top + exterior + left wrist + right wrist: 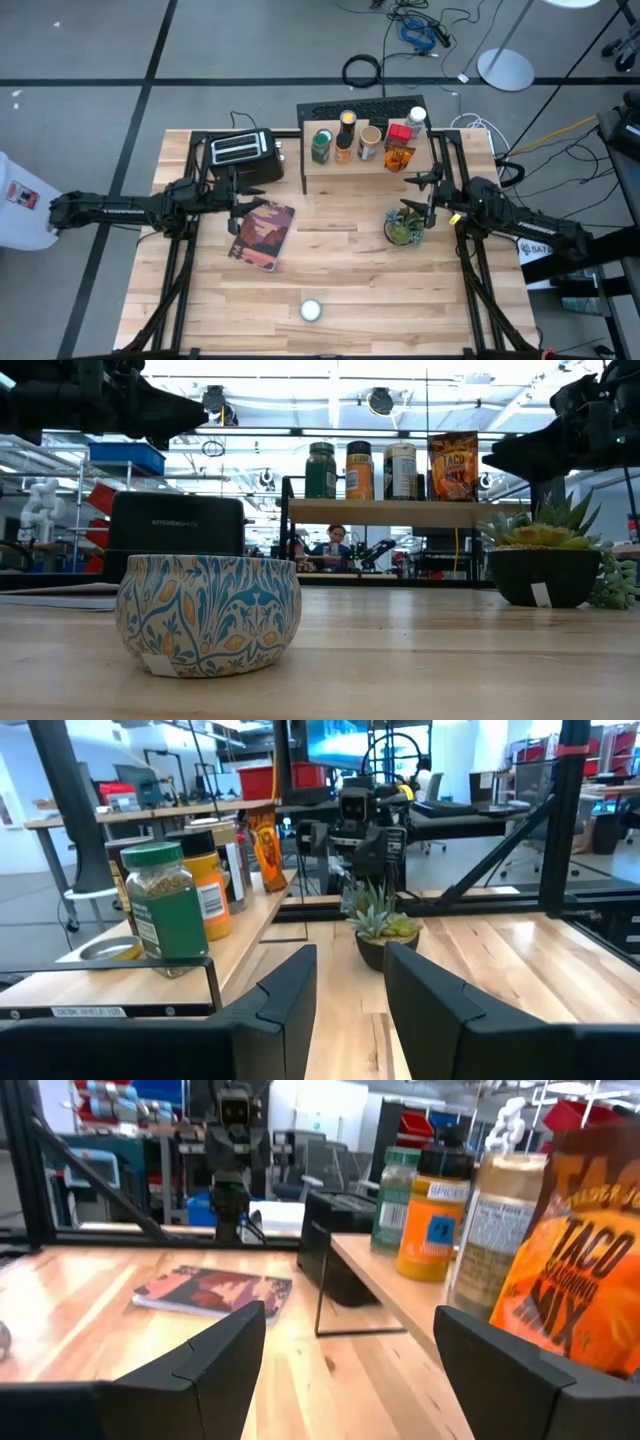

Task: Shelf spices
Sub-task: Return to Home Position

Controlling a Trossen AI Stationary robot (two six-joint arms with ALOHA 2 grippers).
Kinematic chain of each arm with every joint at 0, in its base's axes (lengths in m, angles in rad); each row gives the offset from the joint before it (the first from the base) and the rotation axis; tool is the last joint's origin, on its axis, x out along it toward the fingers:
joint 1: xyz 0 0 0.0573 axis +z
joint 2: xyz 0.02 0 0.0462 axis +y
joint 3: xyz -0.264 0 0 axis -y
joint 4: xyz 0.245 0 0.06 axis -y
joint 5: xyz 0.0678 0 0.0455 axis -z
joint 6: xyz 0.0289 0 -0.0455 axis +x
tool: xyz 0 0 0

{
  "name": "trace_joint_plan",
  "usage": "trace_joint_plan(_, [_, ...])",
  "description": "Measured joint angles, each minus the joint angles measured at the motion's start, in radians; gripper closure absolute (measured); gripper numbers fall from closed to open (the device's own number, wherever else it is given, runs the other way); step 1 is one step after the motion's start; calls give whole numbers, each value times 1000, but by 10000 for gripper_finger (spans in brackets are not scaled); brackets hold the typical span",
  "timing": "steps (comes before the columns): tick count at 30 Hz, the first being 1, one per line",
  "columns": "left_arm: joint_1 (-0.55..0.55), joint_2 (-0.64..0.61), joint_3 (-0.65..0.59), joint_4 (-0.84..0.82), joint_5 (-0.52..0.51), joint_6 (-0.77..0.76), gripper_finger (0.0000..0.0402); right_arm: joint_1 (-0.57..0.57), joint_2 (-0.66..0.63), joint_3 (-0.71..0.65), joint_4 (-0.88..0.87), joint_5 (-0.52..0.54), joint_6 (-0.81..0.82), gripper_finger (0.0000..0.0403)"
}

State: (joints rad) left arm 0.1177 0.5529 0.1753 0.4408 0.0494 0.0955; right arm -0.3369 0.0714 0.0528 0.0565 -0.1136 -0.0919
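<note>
With my left hand (350, 958) and right hand (350, 1320) parted, holding nothing, I should draw back gently, clear of shelf (350, 178) and plant (403, 228).

Bright ceiling lights (335, 380) glare in the low view; shadows fall soft.

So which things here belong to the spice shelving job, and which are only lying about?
Job: shelf; on it, green-lidded jar, yellow jar, tan-lidded jar, red can, white-capped jar, taco seasoning pack.
Lying about: toaster, book, potted plant, patterned tin.
</note>
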Motion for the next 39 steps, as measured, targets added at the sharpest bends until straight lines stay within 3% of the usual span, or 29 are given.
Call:
trace_joint_plan(9, [0,0,-60,90,-1,-9,273,86,96,0,39,136,-83,125])
trace_joint_plan(16, [0,0,-69,90,1,-35,273,104,95,0,120,138,-149,125])
trace_joint_plan(23, [0,0,-69,95,7,-3,273,103,96,7,107,119,-105,125])
trace_joint_plan(32, [0,0,-69,103,7,15,273,103,40,119,-21,80,-109,125])
trace_joint_plan(39, [0,0,-69,105,36,15,273,103,-65,125,-101,81,-131,125])
